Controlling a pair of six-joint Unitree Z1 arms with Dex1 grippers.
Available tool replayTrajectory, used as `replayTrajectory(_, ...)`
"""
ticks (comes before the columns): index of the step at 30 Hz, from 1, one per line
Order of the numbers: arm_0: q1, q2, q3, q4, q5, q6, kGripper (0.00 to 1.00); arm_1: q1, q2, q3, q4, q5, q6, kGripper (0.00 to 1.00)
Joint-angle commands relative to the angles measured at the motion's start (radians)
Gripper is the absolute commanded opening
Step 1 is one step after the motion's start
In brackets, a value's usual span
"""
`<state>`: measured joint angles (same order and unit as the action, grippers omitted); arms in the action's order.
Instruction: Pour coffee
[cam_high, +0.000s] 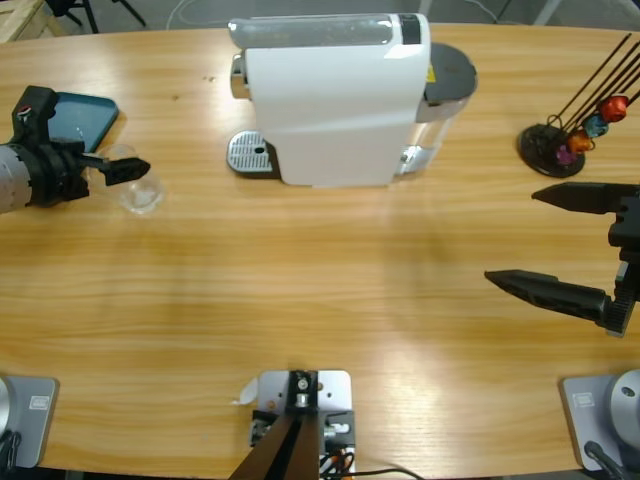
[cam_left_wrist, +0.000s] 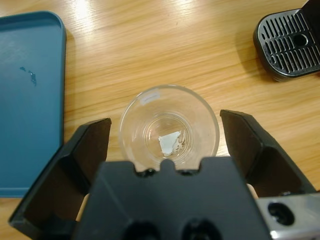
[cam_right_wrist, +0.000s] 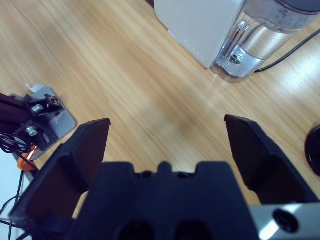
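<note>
A small clear glass (cam_left_wrist: 169, 131) stands upright on the wooden table, between the jaws of my left gripper (cam_left_wrist: 165, 127). The jaws are open, one on each side of the glass with a narrow gap. No coffee shows in the glass; I see only its clear bottom with a pale reflection. In the high view the glass (cam_high: 138, 187) and left gripper (cam_high: 126, 171) are at the far left. My right gripper (cam_high: 512, 236) hangs open at the far right with nothing between its jaws; it (cam_right_wrist: 165, 130) is above bare table.
A white coffee machine (cam_high: 340, 100) stands at the back middle, its drip tray (cam_high: 250, 155) facing left. A teal tray (cam_high: 85, 115) lies behind the glass. A black capsule rack (cam_high: 560, 145) with coloured capsules stands at the back right.
</note>
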<state>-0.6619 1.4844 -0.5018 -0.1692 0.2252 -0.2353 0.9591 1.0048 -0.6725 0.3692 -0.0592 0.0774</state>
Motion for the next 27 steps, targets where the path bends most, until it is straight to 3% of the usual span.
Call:
replayTrajectory(1,-0.004,0.068,0.032,-0.029,0.011,-0.032,0.927,0.001,-0.003,0.044,-0.018,-0.010,0.016,1.000)
replayTrajectory(5,-0.004,0.065,0.035,-0.029,0.011,-0.032,0.894,0.001,0.003,0.046,-0.021,-0.013,0.016,1.000)
replayTrajectory(6,-0.004,0.062,0.036,-0.029,0.011,-0.032,0.784,0.001,0.003,0.047,-0.022,-0.013,0.016,1.000)
replayTrajectory(7,-0.004,0.060,0.038,-0.029,0.011,-0.032,0.612,0.001,0.004,0.047,-0.022,-0.014,0.016,1.000)
replayTrajectory(9,-0.004,0.062,0.040,-0.029,0.011,-0.032,0.399,0.001,0.005,0.048,-0.024,-0.015,0.016,1.000)
replayTrajectory(12,-0.004,0.070,0.039,-0.029,0.011,-0.031,0.227,0.001,0.006,0.049,-0.027,-0.016,0.016,1.000)
replayTrajectory(18,-0.008,0.044,0.033,-0.090,-0.025,0.045,0.227,0.001,0.007,0.051,-0.031,-0.019,0.016,1.000)
replayTrajectory(22,-0.010,-0.011,-0.016,-0.140,-0.167,0.182,0.228,-0.001,0.008,0.053,-0.035,-0.024,0.017,0.996)
replayTrajectory(27,-0.010,0.048,-0.108,-0.135,-0.315,0.274,0.247,-0.010,0.003,0.057,-0.038,-0.024,0.018,0.996)
